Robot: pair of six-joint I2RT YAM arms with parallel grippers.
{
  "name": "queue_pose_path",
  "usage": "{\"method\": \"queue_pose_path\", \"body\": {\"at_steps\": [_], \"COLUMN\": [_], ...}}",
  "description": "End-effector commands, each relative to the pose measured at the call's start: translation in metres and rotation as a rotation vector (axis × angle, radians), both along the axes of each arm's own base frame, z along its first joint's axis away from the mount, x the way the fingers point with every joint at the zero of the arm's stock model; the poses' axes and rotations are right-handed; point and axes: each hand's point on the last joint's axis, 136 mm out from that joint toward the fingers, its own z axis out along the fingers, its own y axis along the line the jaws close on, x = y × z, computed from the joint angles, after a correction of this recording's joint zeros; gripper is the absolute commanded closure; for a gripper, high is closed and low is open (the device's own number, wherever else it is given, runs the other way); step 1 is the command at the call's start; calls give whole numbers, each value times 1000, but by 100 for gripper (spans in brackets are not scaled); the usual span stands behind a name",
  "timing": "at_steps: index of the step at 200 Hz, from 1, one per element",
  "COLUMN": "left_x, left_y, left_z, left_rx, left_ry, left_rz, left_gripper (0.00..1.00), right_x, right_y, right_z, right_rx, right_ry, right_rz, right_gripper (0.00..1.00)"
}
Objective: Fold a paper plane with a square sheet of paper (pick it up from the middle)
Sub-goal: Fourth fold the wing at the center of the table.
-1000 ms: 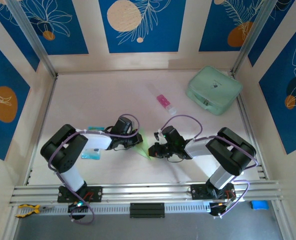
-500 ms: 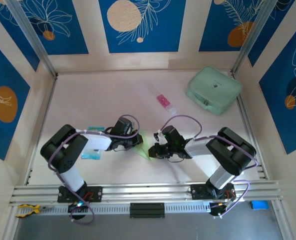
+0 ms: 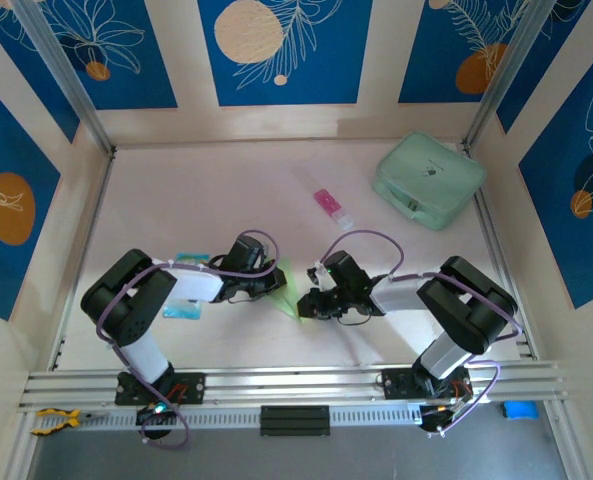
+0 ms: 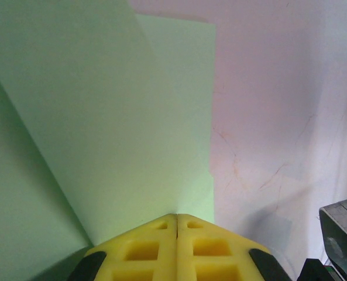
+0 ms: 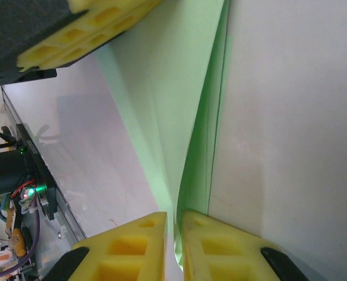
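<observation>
Paper [image 3: 290, 298]: thin, light, limp, already part-folded. It lies on the table [image 3: 176, 200] near the front, between the two grippers. It will buckle or slide under any sideways push and crease wherever it is pinched. Judged best hold: on the folded edge, where the layers double and stiffen. A loose flap would bend away.

Left gripper [image 3: 276, 283]: jaws closed flat together on the paper's edge; in the left wrist view the sheet fans out from the tips.

Right gripper [image 3: 306, 303]: jaws a crack apart, with the fold's edge in the gap and not visibly pinched.

Surroundings: case [image 3: 428, 180] at the far right corner and tube [image 3: 328, 203] mid-table, both well apart from the work. Packet [image 3: 181, 308] lies under the left arm's elbow, near it but clear of the paper.

Obstruction: the grippers stand nose to nose over a small sheet, so each crowds the other's approach.
</observation>
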Motion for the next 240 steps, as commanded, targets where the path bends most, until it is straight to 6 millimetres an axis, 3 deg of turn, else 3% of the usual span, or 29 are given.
{"method": "queue_pose_path", "body": {"at_steps": [1, 70, 125, 203, 223, 240], "left_x": [-6, -5, -6, -5, -6, -6], "left_y": [21, 21, 22, 22, 22, 23], "left_z": [-21, -20, -20, -20, -19, -19], "left_rx": [84, 83, 82, 80, 81, 80], "left_ry": [41, 39, 38, 39, 38, 39], "left_rz": [45, 47, 49, 48, 48, 49], "left_gripper": [100, 100, 100, 100, 100, 100], "right_x": [-23, -32, -35, -41, -39, -38], "right_y": [-22, -22, -29, -32, -36, -37], "right_z": [-21, -26, -22, -35, -35, -32], "right_rx": [-125, -127, -154, -206, -231, -232], "right_ry": [88, 113, 107, 130, 121, 117], "right_rz": [10, 34, 27, 41, 27, 23], "right_gripper": [83, 92, 82, 94, 94, 88]}}
